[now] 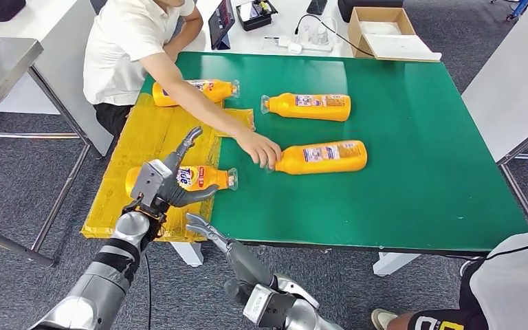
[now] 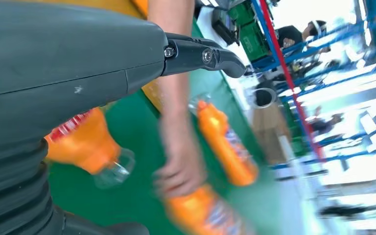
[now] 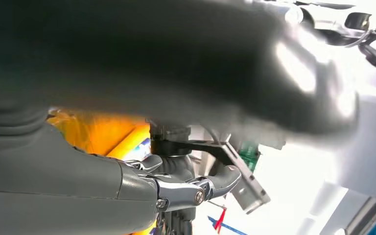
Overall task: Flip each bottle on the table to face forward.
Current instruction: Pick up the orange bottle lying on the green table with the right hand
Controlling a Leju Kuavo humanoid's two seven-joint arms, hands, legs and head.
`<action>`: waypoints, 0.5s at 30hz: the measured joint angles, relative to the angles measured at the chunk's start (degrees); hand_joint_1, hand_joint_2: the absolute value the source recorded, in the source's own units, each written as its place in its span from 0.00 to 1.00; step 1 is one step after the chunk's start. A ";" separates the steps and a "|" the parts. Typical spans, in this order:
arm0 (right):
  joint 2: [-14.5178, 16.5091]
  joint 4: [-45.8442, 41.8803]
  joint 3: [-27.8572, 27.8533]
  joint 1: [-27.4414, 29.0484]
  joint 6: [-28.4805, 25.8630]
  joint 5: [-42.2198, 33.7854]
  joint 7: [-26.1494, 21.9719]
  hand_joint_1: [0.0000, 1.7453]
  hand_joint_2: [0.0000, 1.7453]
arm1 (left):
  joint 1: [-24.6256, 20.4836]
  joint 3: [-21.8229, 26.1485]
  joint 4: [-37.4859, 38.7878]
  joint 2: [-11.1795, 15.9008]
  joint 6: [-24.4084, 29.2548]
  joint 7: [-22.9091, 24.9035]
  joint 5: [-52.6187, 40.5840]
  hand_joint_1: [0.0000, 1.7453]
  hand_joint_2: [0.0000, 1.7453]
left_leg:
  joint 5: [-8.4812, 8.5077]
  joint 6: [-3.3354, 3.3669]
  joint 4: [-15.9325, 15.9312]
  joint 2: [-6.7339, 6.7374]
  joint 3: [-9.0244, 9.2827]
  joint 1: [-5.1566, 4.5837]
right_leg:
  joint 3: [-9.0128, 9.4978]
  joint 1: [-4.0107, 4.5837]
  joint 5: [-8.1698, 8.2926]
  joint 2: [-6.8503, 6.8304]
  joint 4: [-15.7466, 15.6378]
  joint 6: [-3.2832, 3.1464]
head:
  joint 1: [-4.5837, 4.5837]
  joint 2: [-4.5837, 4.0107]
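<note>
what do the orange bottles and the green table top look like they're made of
The orange detergent bottles, with clear caps and printed labels, look like glossy moulded plastic: light glints along their sides. The green table top looks like a rubbery or vinyl mat, flat with a soft sheen, though the frames can't settle which.

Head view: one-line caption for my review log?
Left hand over Tide bottle while a person's hand touches another bottle.

Left robot hand (image 1: 167,184) raised with fingers spread; right robot hand (image 1: 237,258) also raised, open.
</note>
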 joint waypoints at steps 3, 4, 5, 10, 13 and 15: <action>-0.57 -1.18 0.82 0.49 -0.39 -0.31 0.00 0.00 1.00 | 2.27 0.83 -3.97 -0.57 -0.53 3.20 9.69 0.00 1.00 | -0.02 0.00 0.00 0.00 -0.01 0.00 | 0.00 0.00 -0.01 0.00 -0.01 0.00 | 0.01 0.00; -0.76 -1.61 1.06 0.79 -0.72 -0.26 0.00 0.00 1.00 | 3.42 0.87 -5.65 -0.70 -0.19 3.68 11.52 0.00 1.00 | -0.03 0.00 0.00 0.00 -0.01 0.00 | 0.00 0.00 -0.01 0.00 -0.01 -0.01 | 0.01 0.00; -0.97 -2.07 1.30 1.14 -1.18 -0.22 0.00 0.00 1.00 | 4.80 0.74 -7.49 -0.78 0.38 3.88 12.66 0.00 1.00 | -0.04 0.00 0.00 0.00 -0.01 -0.01 | 0.00 -0.01 -0.02 0.00 -0.02 -0.01 | 0.01 0.00; -2.84 -4.88 1.50 3.61 -6.10 1.69 0.00 0.00 1.00 | 15.00 -2.97 -19.83 -0.73 7.06 1.72 11.51 0.00 1.00 | -0.11 0.01 0.00 0.00 -0.02 -0.02 | -0.02 -0.02 -0.05 0.00 -0.06 -0.01 | 0.00 0.00; -4.89 -6.45 -0.61 6.26 -10.61 5.98 0.00 0.00 1.00 | 21.75 -5.92 -27.73 -0.43 13.97 0.87 8.23 0.00 1.00 | -0.18 0.01 0.00 -0.02 -0.03 -0.03 | -0.03 -0.02 -0.07 -0.01 -0.11 -0.01 | 0.01 0.00; -6.04 -7.12 -4.26 8.83 -13.85 11.55 0.01 0.00 1.00 | 25.47 -6.84 -32.19 -0.27 17.87 0.92 7.65 0.00 1.00 | -0.21 0.02 0.00 -0.02 -0.03 -0.03 | -0.03 -0.02 -0.08 0.00 -0.13 -0.01 | 0.00 0.00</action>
